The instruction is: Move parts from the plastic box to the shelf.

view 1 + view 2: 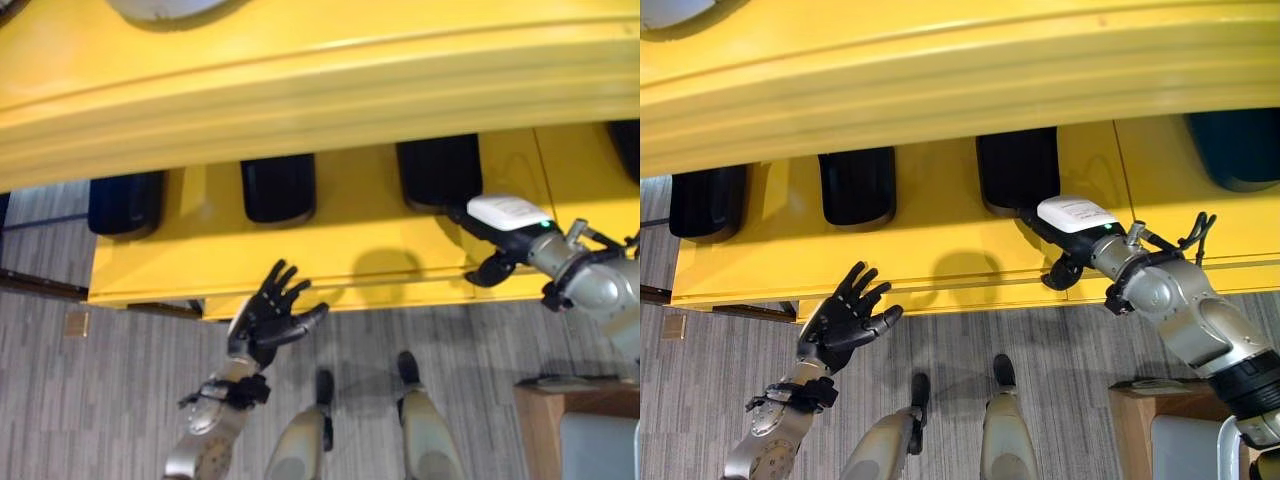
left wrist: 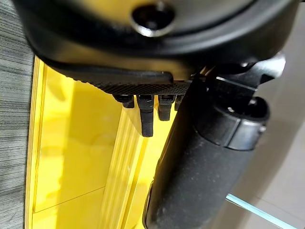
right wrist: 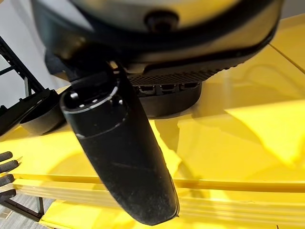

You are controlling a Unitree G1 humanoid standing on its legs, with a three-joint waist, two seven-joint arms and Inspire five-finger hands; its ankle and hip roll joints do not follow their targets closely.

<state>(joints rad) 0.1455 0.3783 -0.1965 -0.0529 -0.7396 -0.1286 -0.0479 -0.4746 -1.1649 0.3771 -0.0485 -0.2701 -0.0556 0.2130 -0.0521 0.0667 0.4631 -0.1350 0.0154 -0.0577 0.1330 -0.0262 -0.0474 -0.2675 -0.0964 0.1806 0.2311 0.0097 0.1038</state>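
Note:
Several black parts lie in a row on the lower level of the yellow shelf [image 1: 330,255]: one at the left [image 1: 125,203], one in the middle [image 1: 278,187] and one further right [image 1: 438,170]. My right hand [image 1: 505,215], with a white cover on its back, reaches over the shelf. Its fingers are straight and point at the near end of that third black part [image 1: 1018,168], with the thumb [image 3: 119,152] hanging down at the shelf's front lip. My left hand [image 1: 270,315] hovers open and empty just in front of the shelf edge, fingers spread.
The upper shelf level [image 1: 300,90] overhangs the row of parts. Another dark part [image 1: 1240,148] lies at the far right. A wooden stand [image 1: 560,410] with a pale grey container [image 1: 598,445] is at the lower right. Grey floor lies before the shelf.

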